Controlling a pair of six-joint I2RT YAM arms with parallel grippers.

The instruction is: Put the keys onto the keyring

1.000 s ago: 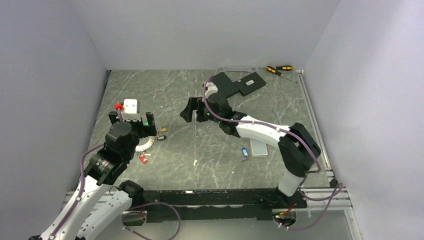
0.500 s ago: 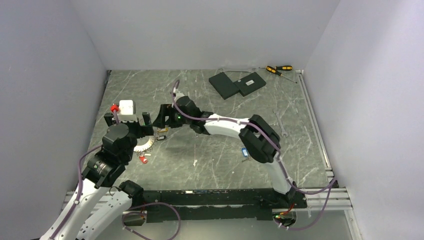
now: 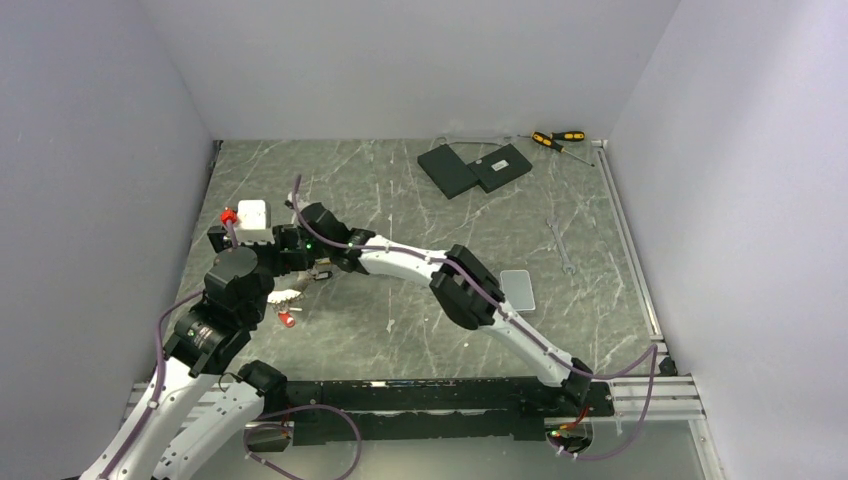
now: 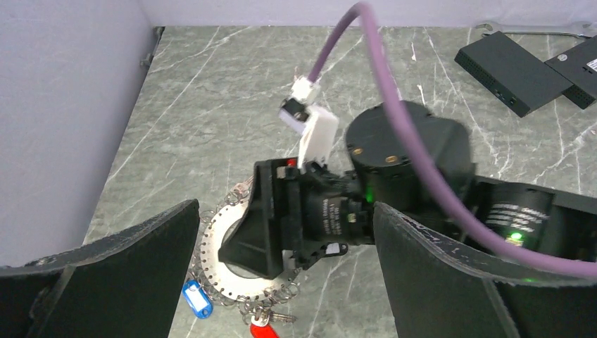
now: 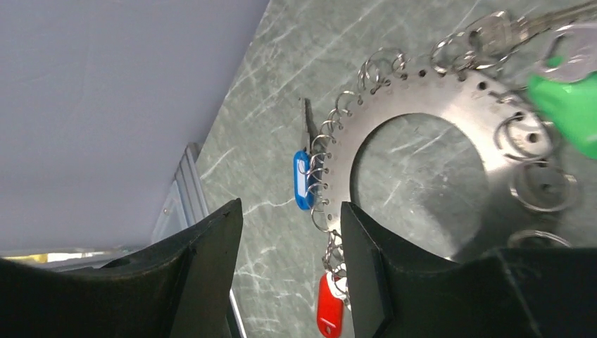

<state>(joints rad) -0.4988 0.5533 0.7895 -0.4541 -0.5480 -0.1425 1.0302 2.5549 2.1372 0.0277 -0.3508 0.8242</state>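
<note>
at the counter's left side, right above the keyring (image 5: 450,98) with a blue key (image 5: 303,179) hanging off it: ease the half-narrowed, empty right jaws onto its rim, pinch metal not loops, stay clear of the wide-open left jaws.

The tabletop (image 3: 400,190) is dark grey-green, stone-patterned, with thin pale veins. The flat silver metal keyring (image 5: 436,98) has a rim dotted with small holes and strung with bright wire loops. In the right wrist view a blue plastic-tagged key (image 5: 303,182) shows at nine o'clock on it, a red-tagged key (image 5: 328,315) near seven and a vivid green-tagged key (image 5: 563,105) at two. Toward the table's one o'clock are two matt black flat boxes (image 3: 448,168) and, further out, yellow-and-black screwdrivers (image 3: 558,136). A thick round cable (image 4: 391,98) is purple.
</note>
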